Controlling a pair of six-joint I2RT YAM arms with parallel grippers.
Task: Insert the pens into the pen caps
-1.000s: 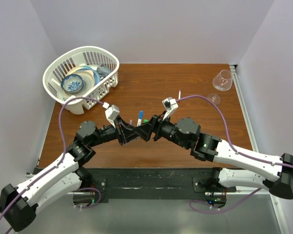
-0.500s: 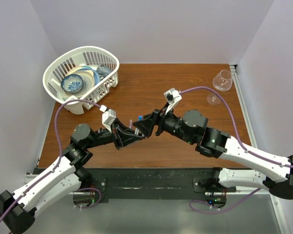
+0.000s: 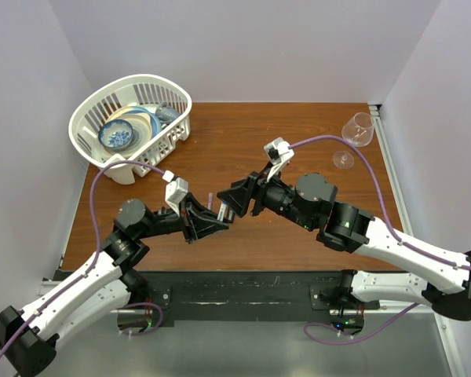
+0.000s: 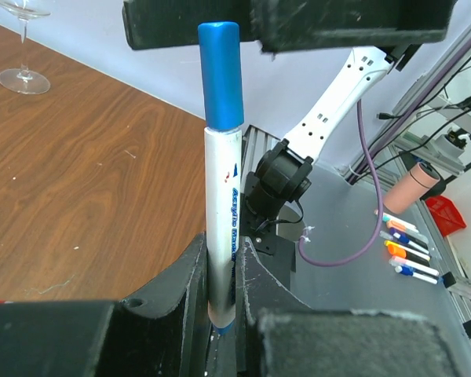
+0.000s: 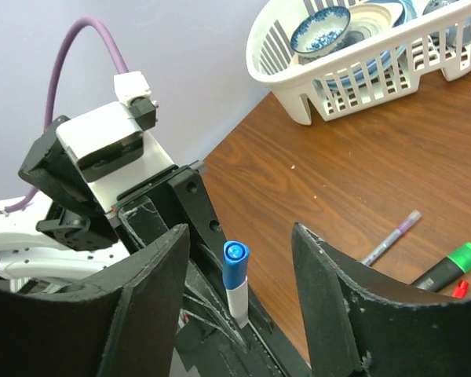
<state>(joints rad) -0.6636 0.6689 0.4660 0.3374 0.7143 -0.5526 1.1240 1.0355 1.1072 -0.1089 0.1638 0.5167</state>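
Note:
My left gripper is shut on the lower barrel of a white pen, which stands upright with a blue pen cap seated on its top end. My right gripper is open. Its two fingers stand on either side of the blue cap, with a clear gap on both sides. In the top view the two grippers meet mid-table, the left gripper just below the right gripper. A thin purple pen, a black marker with a green end and a red cap lie on the wood.
A white dish basket holding bowls stands at the back left. A wine glass stands at the back right corner. White walls close in the table on three sides.
The right gripper has risen above where it was. The right jaws stand away from the capped pen, opening wider and then narrowing somewhat. The left grip on the pen is unchanged.

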